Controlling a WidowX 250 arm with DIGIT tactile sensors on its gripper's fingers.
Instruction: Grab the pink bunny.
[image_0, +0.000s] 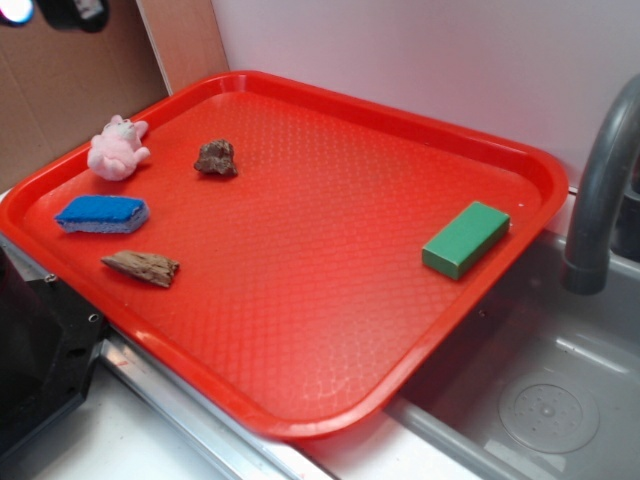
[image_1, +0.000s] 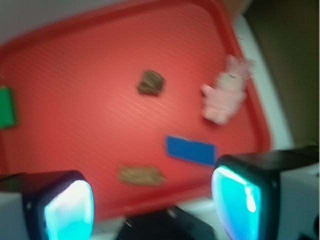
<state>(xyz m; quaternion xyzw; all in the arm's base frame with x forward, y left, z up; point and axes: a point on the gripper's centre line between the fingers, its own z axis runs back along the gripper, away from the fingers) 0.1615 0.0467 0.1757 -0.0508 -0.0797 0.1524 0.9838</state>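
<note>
The small fluffy pale-pink plush bunny (image_0: 118, 147) lies in the upper left of the exterior view, close against the raised rim of the textured red plastic tray (image_0: 330, 290); in the blurred wrist view it sits at the upper right, again right beside the tray's edge. The gripper (image_1: 152, 205) shows in the wrist view, along the bottom of the frame, its two dark fingers with glowing cyan pads (image_1: 69, 210) standing wide apart with nothing between them, and it looks to be well clear of the toy. The main risk, as I judge it, comes from that rim: a descent aimed slightly toward the outer side could put one finger on the tray's lip, tilting or shifting the tray instead of closing on the plush. The toy is soft and light, so a shallow pinch might catch only fuzz and let it slip out on the lift. A mistaken target is another danger: the rough brown rock (image_0: 216, 158) lies near the bunny, toward the frame's middle, and is of similar bulk. The blue rectangular sponge (image_0: 102, 213) below the bunny and the flat splintery brown wood piece (image_0: 141, 267) lower still could be nudged by a low approach across them.
</note>
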